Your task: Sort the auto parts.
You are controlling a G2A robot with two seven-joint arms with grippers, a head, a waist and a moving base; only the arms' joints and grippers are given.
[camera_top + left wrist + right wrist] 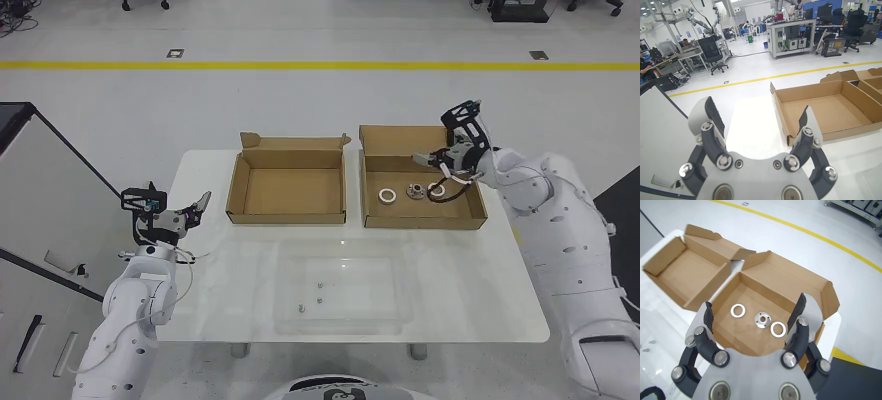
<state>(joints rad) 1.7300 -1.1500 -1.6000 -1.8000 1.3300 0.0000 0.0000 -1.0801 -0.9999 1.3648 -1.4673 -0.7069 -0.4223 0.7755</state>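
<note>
hovering over the parts box, both jaws spread

my right gripper hangs above the cardboard box in the upper right of the top view, jaws spread wide, gripping nothing. on its floor lie a flat ring, a flanged hub and another ring in a row. my left gripper sits at the frame's left, over the table edge, jaws likewise spread. a second box lies at upper centre, a clear tray below it.

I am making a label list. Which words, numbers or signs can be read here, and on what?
None can be read.
The empty box, the filled box and the metal hub show no print.
The wall posters are too small to read.
</note>
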